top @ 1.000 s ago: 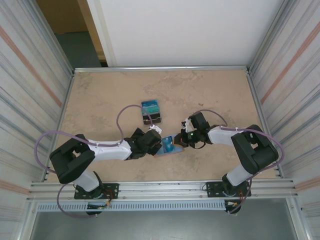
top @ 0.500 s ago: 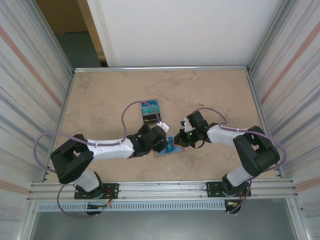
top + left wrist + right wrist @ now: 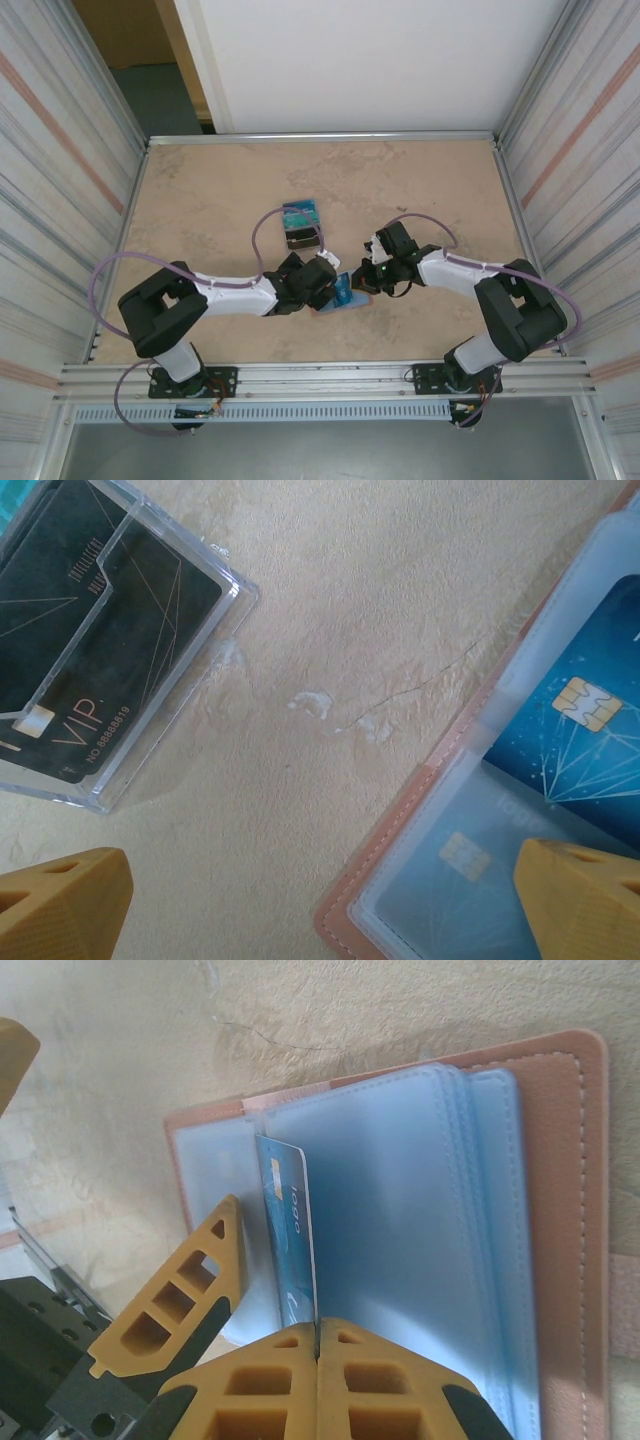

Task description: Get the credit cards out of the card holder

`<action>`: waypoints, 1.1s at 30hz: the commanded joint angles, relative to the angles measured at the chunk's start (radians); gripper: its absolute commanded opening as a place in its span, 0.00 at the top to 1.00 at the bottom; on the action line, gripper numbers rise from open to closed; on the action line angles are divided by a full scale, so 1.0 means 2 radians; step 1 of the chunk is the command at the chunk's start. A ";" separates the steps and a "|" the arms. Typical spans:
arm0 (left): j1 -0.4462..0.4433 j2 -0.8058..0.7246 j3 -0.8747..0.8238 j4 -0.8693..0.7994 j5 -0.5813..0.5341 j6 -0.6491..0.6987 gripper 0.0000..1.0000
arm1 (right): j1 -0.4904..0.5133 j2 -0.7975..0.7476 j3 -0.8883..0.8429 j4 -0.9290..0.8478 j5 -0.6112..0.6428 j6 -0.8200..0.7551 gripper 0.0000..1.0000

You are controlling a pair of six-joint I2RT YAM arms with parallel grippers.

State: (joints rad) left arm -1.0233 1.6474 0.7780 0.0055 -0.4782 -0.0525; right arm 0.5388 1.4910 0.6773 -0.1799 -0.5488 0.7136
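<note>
1. Since a second ago, the left tool (image 3: pixel 327 283) has slid right across the tabletop (image 3: pixel 200 200) and now sits at the left edge of the holder (image 3: pixel 347 297). The right tool (image 3: pixel 360 283) has kept its place at the holder's right side.
2. The left tool is released. In the left wrist view its fingers (image 3: pixel 60 905) stand wide apart in the lower corners, the left one over bare tabletop and the right one over the holder's sleeves.
3. The right tool is clenched on a card (image 3: pixel 290 1225). In the right wrist view its two fingers (image 3: pixel 390 1385) meet at bottom centre, with the card's thin end pinched in the seam.
4. That card stands edge-on over a blue-grey sleeve in the holder's left half, its blue printed face turned left.
5. The holder lies open and flat at lower centre of the top view, between the two tools, with a pink rim around its clear sleeves.
6. At the right of the left wrist view, a blue card (image 3: pixel 585 740) shows a gold chip. A paler card (image 3: pixel 455 865) lies below it under a cloudy sleeve.
7. A clear case (image 3: pixel 110 650) with a black card inside lies at the upper left of that view, apart from the holder.
</note>
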 commanded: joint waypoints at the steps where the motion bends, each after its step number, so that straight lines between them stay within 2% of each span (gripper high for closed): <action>1: -0.004 0.011 0.004 0.006 0.000 -0.007 0.01 | 0.006 -0.013 0.013 -0.019 0.006 -0.013 0.93; 6: -0.004 0.022 0.005 0.007 0.001 -0.010 0.01 | 0.018 -0.014 0.008 0.014 -0.012 0.000 0.78; 11: -0.004 0.022 0.003 0.007 0.005 -0.017 0.01 | 0.026 -0.006 0.004 0.032 -0.012 0.010 0.73; 13: -0.003 0.021 0.002 0.006 0.005 -0.019 0.01 | 0.029 -0.002 0.004 0.031 -0.003 0.010 0.75; 20: -0.003 0.008 -0.006 0.003 -0.004 -0.019 0.01 | 0.033 -0.009 0.010 -0.002 0.039 -0.001 0.93; 33: 0.011 -0.070 -0.023 0.006 -0.024 0.006 0.01 | 0.033 -0.109 0.039 -0.081 0.107 -0.052 0.95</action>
State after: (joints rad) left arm -1.0134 1.5814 0.7387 0.0307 -0.4839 -0.0624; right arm 0.5964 1.3170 0.7269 -0.2794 -0.3801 0.6571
